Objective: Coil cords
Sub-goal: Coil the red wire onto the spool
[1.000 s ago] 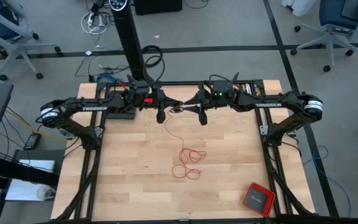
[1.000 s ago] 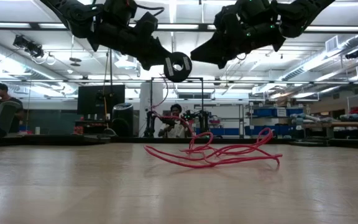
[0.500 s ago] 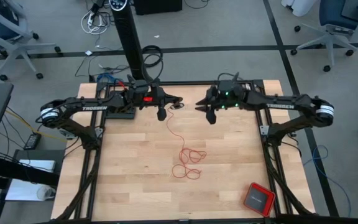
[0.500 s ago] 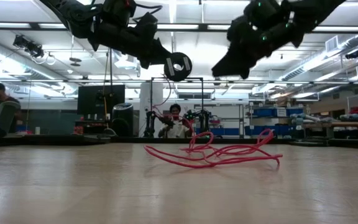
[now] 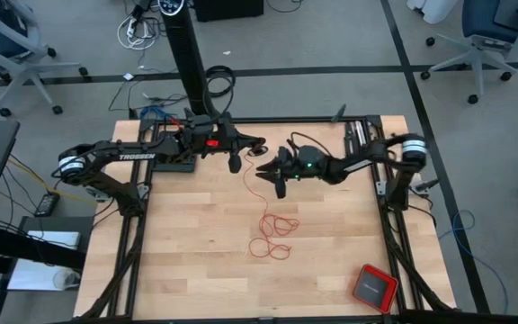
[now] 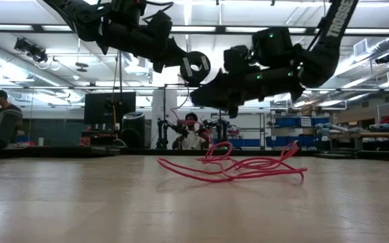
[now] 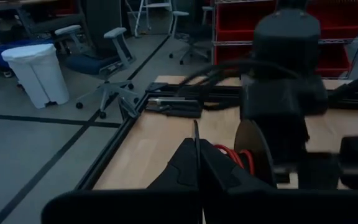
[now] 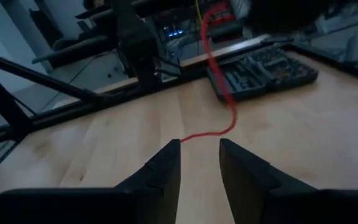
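Observation:
A thin red cord [image 5: 272, 236] lies in loose loops [image 6: 235, 165] on the wooden table's middle. One strand [image 8: 219, 81] rises from them to my left gripper [image 5: 261, 144], which is shut above the far centre of the table. A small round spool [image 6: 194, 67] shows at that gripper's tip. My right gripper [image 5: 273, 175] stands open, low over the table just right of the rising strand and pointing toward the table's left. In the right wrist view the hanging strand's bend lies just beyond its fingertips [image 8: 169, 155], apart from them. My left gripper is shut on the rim of the spool that carries the red cord's upper end, but the shut fingers [image 7: 188, 158] hide the place of contact. The gripper lies nearly level, pointing toward the table's right. The strand [image 8: 211, 50] hangs slack below it down to the table.
A red square box with a dark top [image 5: 373, 287] sits at the near right corner. A dark tool case [image 8: 260, 71] lies at the far left, below the left arm. People sit in the room behind the table [image 6: 193, 131]. Bare wood surrounds the loops.
My right gripper first drew back toward the table's right edge. It then sank toward the table and came left and nearer, ending low beside the hanging strand, its wrist rolled. The left gripper and the cord's loops have kept their place.

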Robot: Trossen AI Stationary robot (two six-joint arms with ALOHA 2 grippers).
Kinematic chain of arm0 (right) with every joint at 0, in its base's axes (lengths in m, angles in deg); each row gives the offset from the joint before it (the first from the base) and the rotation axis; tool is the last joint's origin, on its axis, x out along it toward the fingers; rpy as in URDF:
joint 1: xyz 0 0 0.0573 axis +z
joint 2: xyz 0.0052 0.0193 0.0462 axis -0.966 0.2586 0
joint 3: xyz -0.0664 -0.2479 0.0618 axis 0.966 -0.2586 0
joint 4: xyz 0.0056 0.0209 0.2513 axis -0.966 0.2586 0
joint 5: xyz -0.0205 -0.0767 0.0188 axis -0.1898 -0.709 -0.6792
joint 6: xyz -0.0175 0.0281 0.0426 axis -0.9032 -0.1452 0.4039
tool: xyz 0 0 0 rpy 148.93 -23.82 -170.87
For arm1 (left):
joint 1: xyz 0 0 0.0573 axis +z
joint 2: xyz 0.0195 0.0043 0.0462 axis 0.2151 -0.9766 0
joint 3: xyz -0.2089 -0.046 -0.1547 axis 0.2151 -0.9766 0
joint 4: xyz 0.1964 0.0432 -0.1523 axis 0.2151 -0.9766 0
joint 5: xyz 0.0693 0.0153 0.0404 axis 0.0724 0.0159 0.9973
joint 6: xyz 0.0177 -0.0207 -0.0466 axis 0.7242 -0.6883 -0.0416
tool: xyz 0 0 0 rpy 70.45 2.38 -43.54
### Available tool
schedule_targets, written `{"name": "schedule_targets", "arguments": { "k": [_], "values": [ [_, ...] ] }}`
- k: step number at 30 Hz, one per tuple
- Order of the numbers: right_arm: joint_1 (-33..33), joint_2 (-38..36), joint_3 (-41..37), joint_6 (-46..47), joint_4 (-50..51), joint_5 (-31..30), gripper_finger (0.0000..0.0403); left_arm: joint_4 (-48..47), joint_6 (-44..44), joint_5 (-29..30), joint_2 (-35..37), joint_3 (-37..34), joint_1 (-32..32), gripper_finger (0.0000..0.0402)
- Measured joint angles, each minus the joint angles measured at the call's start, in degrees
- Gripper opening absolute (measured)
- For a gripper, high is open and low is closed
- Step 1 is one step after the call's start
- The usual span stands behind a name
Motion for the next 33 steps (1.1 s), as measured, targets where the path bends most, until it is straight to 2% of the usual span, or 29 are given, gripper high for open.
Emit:
{"name": "schedule_targets", "arguments": {
  "k": [6,10,16,23,30,33],
  "values": [
    [0.09,4.36,2.57,2.36,-2.47,-0.21,0.0110,0.88,-0.40,0.75,0.00,0.00,-0.40,0.0000],
    [0.37,4.36,2.56,2.39,-3.27,-4.57,0.0109,2.74,-0.41,2.33,0.00,-0.09,-1.28,0.0000],
    [1.01,4.29,2.50,2.31,-5.31,-5.15,0.0108,10.58,0.05,4.20,0.04,-2.93,-2.75,0.0000],
    [1.01,4.29,2.50,2.29,-6.03,-5.58,0.0104,12.79,-0.04,4.69,0.04,-3.45,-3.00,0.0000],
    [0.94,4.29,2.51,1.75,-6.82,-5.65,0.0071,13.82,-0.04,4.64,0.04,-3.45,-3.45,0.0000],
    [0.94,4.29,2.52,1.08,-6.89,-5.66,0.0043,13.85,-0.04,4.63,0.04,-3.45,-3.45,0.0000]
  ]
}}
